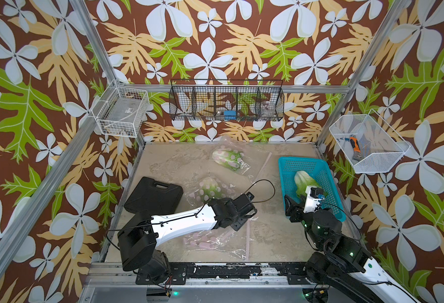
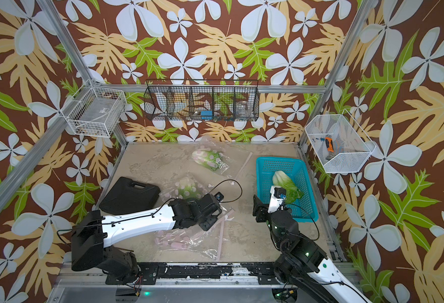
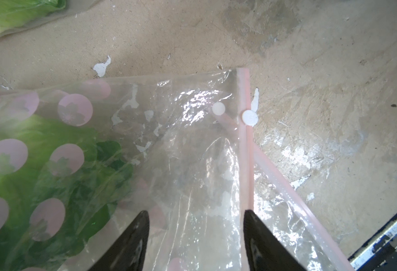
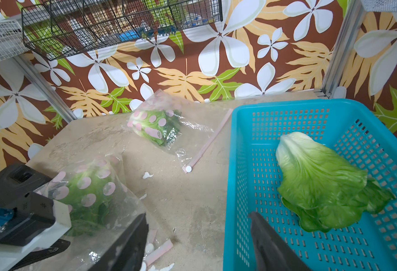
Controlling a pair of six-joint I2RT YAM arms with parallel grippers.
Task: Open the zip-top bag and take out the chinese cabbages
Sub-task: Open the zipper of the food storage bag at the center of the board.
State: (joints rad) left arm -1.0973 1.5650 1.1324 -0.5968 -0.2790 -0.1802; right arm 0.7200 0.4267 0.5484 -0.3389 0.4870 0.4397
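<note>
near the table (image 1: 270,236)'s front edge lies a flat, dotted zip-top bag (image 1: 215,244), partly under the left arm (image 1: 184,223). just past it the left gripper (image 3: 194,211) hangs open, its jaws astride the clear film of a second bag (image 3: 188,145) beside its pink zip strip (image 3: 246,159); a chinese cabbage (image 3: 40,169) sits inside that bag, mid-table. a black case (image 1: 154,195) lies by the left edge. along the right edge, the right gripper (image 4: 197,213) is open and empty above the rim of a blue basket (image 4: 238,152) holding a bare cabbage (image 4: 319,178). by the back edge, a third bag (image 1: 242,168) holds the last cabbage (image 1: 225,157).
</note>
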